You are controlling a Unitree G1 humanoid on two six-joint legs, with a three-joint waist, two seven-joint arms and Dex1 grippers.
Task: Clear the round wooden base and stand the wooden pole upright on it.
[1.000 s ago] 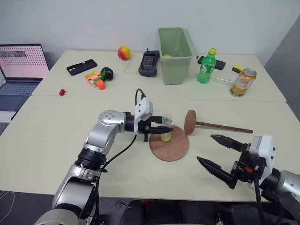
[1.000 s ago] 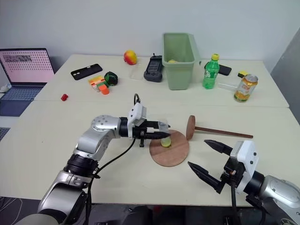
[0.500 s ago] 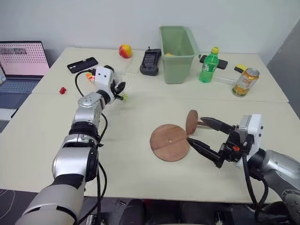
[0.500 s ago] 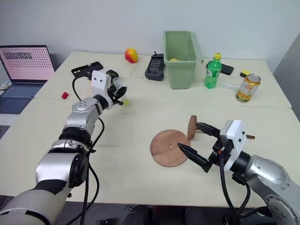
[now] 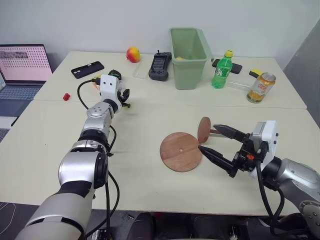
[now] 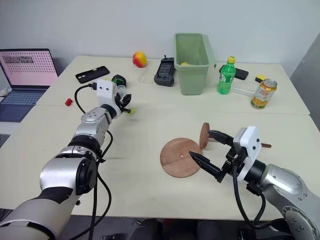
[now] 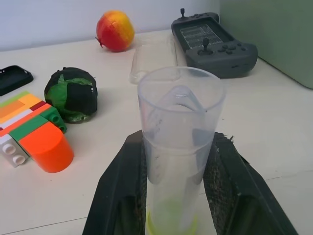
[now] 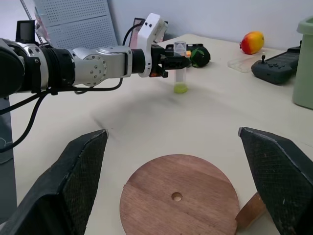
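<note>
Round wooden base [image 5: 180,151] clear, mid-tabletop. My left gripper [image 7: 178,196] clamps clear plastic tube [image 7: 177,147], upright toward far left edge. Right gripper [image 5: 216,142] spread wide beside wooden pole [image 5: 226,134]; next, I grasp pole.

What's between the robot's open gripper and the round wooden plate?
The wooden pole: in the left eye view, its round end separates the right gripper from the base.

Matt reddish wooden base [image 8: 178,197]; clear smooth plastic tube [image 7: 179,147] in my left hand [image 7: 178,196]; matt tabletop [image 5: 140,150].
</note>
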